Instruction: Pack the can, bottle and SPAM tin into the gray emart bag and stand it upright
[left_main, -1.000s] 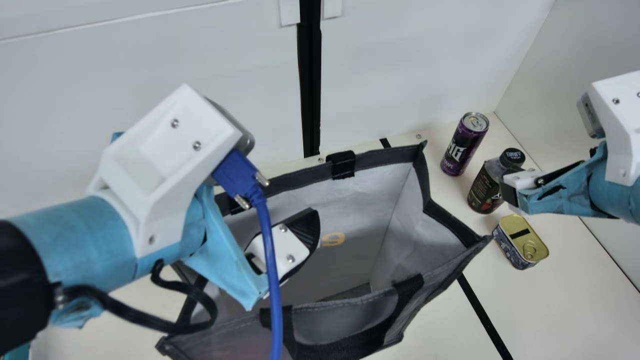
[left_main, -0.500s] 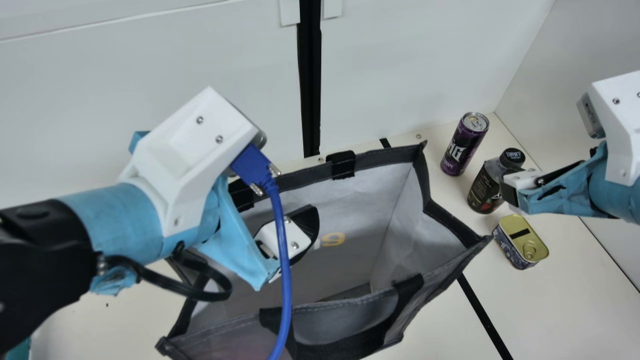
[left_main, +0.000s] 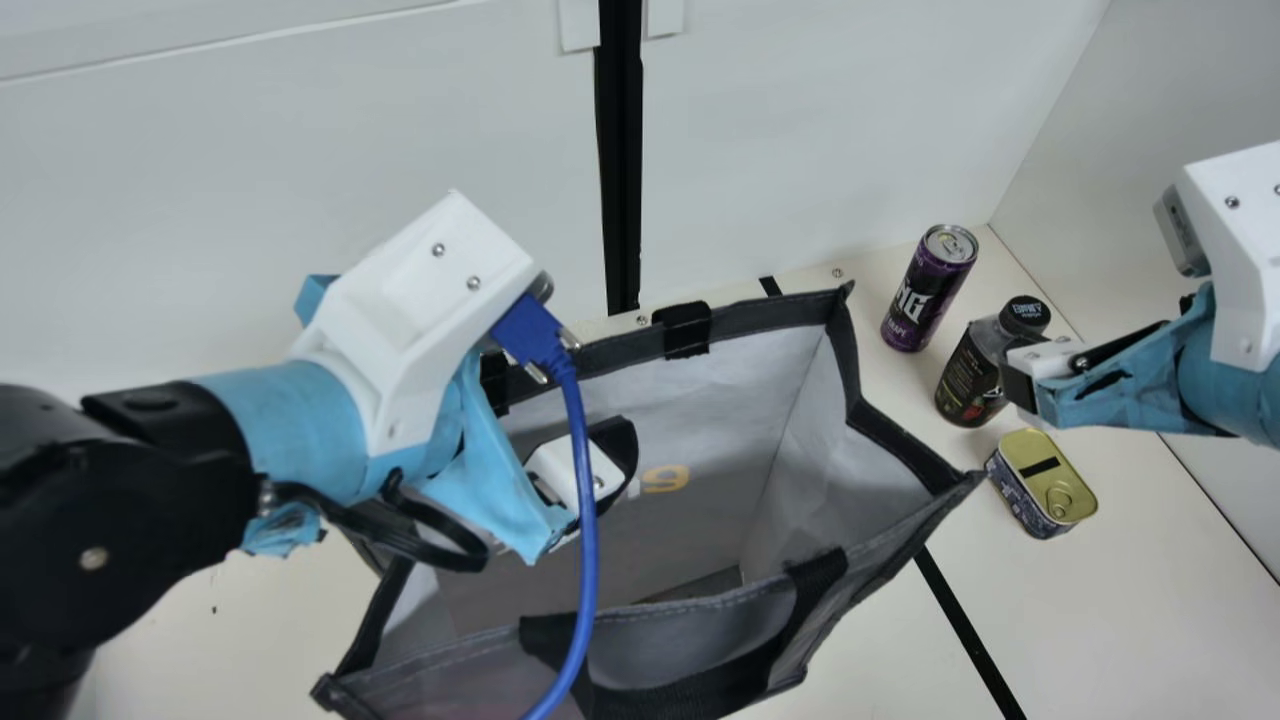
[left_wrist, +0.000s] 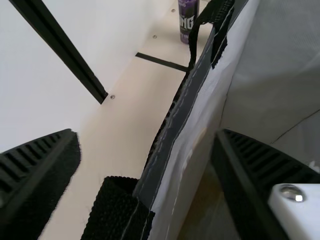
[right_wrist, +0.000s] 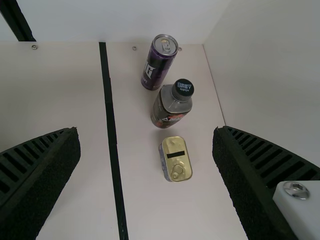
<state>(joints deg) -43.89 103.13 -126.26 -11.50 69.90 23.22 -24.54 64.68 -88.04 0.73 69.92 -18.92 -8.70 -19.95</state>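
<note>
"Since the gray emart bag (left_main: 770, 310) stands open on the bench (left_main: 880, 640), where have you put your left arm (left_main: 290, 430)?"

"Over its mouth. In my left wrist view the left jaws are wide, one side outside the rim (left_wrist: 172, 131) and the other inside, with a black strap (left_wrist: 117, 210) low between them. Nothing is pinched."

"Why straddle it?"

"I'd say to take that edge and hold the mouth steady while the goods go in. Soft walls could fold or tip if I bumped them."

"And the right arm (left_main: 1235, 370)?"

"Beside the goods, above the bench. The right jaws are spread wide too, holding nothing, which suits a pick-up from there."

"So all three are unpacked?"

"Yes, in a loose row beyond the bag: the can (left_main: 922, 295) upright nearest the back wall, the bottle (left_main: 970, 385) upright in the middle, the SPAM tin (left_main: 1050, 480) closest to the bag's corner. They're close together, so I'd pick carefully; a careless finger might topple the bottle."
</note>
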